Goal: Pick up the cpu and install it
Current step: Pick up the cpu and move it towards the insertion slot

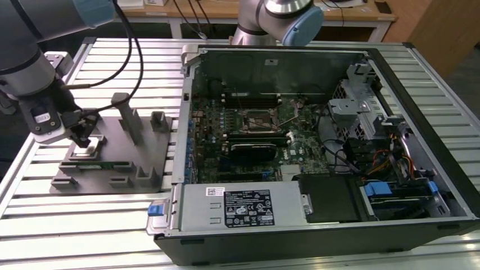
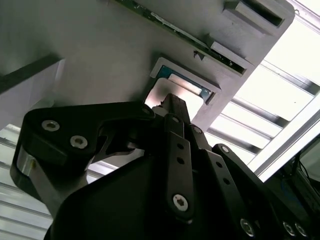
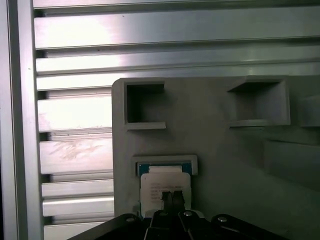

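Table (image 1: 112, 56): the open computer case (image 1: 420, 169) takes most of it, and its socket (image 1: 260, 119) looks unfilled. A grey fixture plate (image 1: 112, 147) lies by the table's edge on the exterior view's left. The cpu (image 3: 165, 181) sits in its pocket there, not lifted. Claw (image 3: 172, 197) fingers are together, tips at the cpu's top. Pickup and install are both left.

In both wrist views the black metal gripper (image 3: 171, 196) (image 2: 171, 104) hides the near part of the small flat square silvery-topped cpu (image 3: 165, 181) (image 2: 158, 94), its own body is cut off by the picture's edge, whether its tips touch the chip cannot be told, and the flat grey plastic fixture plate (image 3: 215, 145) runs out of frame.
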`<state>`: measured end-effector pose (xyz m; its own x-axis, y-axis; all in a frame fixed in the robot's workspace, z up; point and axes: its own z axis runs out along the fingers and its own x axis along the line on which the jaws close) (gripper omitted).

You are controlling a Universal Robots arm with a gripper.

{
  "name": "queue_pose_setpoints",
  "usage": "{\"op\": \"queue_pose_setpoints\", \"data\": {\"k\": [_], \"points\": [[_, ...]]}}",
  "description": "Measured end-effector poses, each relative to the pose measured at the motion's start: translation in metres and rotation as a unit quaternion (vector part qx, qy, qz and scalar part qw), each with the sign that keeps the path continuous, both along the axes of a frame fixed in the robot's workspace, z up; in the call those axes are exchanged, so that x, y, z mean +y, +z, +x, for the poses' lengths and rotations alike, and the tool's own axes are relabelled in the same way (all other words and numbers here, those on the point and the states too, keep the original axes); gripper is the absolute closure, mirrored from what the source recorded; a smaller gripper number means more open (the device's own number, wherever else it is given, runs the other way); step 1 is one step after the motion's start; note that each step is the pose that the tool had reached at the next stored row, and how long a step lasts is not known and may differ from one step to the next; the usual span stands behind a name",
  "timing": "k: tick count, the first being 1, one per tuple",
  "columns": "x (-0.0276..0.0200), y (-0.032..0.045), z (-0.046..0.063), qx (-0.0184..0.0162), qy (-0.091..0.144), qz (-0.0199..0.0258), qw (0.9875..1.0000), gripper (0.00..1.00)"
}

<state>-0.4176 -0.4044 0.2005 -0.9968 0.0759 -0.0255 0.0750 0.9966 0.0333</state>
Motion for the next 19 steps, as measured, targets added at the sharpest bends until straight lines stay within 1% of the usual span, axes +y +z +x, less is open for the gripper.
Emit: {"op": "queue_pose_setpoints", "data": {"k": [3, 12, 13, 14, 16, 17, 18, 19], "points": [[0.0, -0.0013, -0.0017, 0.0001, 0.0, -0.0001, 1.0, 0.89], [0.0, -0.0013, -0.0023, 0.0001, 0.0, -0.0001, 1.0, 0.89], [0.0, -0.0013, -0.0024, 0.0001, 0.0, -0.0001, 1.0, 0.83], [0.0, -0.0013, -0.0024, 0.0001, 0.0, -0.0001, 1.0, 0.83], [0.0, -0.0013, -0.0025, 0.0001, 0.0, -0.0001, 1.0, 0.71], [0.0, -0.0013, -0.0025, 0.0001, 0.0, -0.0001, 1.0, 0.71], [0.0, -0.0013, -0.0026, 0.0001, 0.0, -0.0001, 1.0, 0.65], [0.0, -0.0013, -0.0026, 0.0001, 0.0, -0.0001, 1.0, 0.65]]}}
